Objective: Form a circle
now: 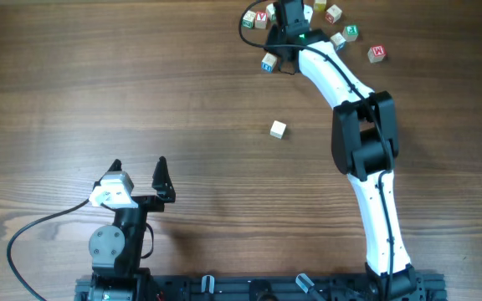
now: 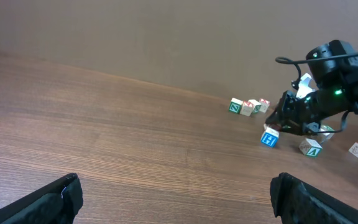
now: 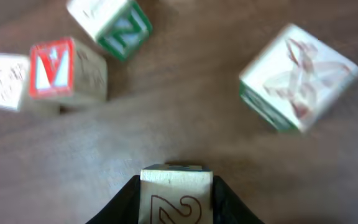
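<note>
The circle is only four cubes in a clump, far across the table. Right beside it, the right hand pinches a cube marked 2. I think this cube must join the clump next. The left hand is wide open.

Matt brown wood-grain table, its finish smooth and dull. The small pale wooden letter cubes show flat red and green printed faces. One bare-wood cube sits against matt black plastic fingers. The white plastic arm shell is smooth and faintly glossy.
</note>
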`<state>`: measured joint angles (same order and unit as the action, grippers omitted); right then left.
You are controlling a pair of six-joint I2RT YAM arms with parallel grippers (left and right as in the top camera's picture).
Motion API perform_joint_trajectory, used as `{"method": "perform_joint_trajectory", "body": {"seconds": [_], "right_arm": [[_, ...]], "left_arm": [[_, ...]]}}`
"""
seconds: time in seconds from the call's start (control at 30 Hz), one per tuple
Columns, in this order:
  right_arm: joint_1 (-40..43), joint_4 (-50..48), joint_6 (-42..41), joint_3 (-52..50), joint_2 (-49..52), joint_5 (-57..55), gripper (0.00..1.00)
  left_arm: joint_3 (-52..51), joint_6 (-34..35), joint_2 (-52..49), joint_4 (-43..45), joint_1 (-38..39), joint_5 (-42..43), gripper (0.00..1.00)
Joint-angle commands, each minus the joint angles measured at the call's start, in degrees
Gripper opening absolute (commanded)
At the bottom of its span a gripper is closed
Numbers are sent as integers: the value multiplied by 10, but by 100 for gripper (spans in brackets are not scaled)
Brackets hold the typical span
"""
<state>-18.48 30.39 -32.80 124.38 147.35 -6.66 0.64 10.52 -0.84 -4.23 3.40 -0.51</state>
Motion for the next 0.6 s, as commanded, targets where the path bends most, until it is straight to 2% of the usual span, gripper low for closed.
{"method": "perform_joint_trajectory", "body": {"seconds": [0.0, 0.1, 0.2, 0.4, 0.47, 0.57], "right_arm": [[0, 46, 52, 7, -90, -11, 30], [0, 138, 102, 7, -167, -11, 30], [0, 246, 117, 7, -229, -31, 29], [0, 455, 117, 4, -274, -43, 27], [0, 484, 117, -24, -273, -43, 27], [0, 456, 108, -90, -273, -42, 27]], "left_arm": [[-3, -11, 5, 0, 0, 7, 100], [-3, -11, 5, 0, 0, 7, 100], [-3, -11, 5, 0, 0, 7, 100], [-3, -11, 5, -1, 0, 7, 100], [-3, -11, 5, 0, 0, 7, 100], [-3, -11, 5, 0, 0, 7, 100]]}}
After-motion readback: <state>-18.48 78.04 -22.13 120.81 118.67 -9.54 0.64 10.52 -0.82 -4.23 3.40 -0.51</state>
